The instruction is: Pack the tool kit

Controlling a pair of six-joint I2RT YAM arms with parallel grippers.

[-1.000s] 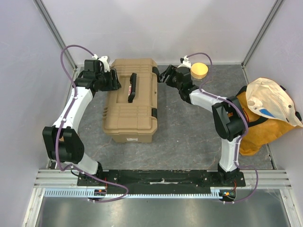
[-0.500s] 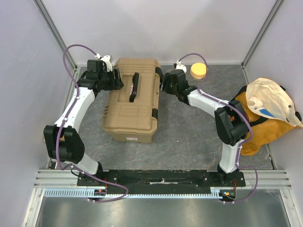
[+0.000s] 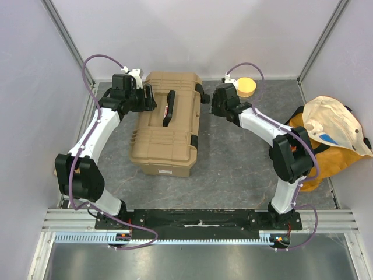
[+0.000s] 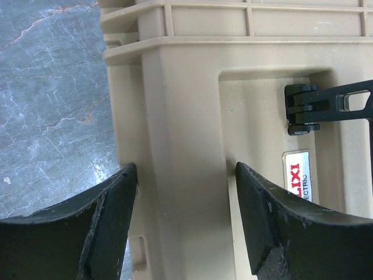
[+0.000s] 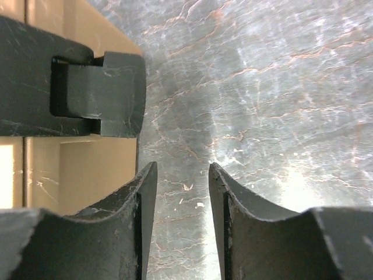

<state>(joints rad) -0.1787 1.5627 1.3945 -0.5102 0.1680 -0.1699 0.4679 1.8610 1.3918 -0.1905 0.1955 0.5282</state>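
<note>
Left gripper [image 4: 185, 172] jaws are set apart, straddling the raised lid edge of the closed toolbox [image 4: 186, 87] directly ahead, probably to steady it. Right gripper [image 5: 182, 169] jaws are narrowly apart on nothing. The black latch [image 5: 99, 93] lies just beside them, presumably to be released next.

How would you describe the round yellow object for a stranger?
Start at the large tan toolbox in the middle. To its right, by the back wall, lies the yellow disc. It is the only small round thing; the orange bag is far bigger.
</note>
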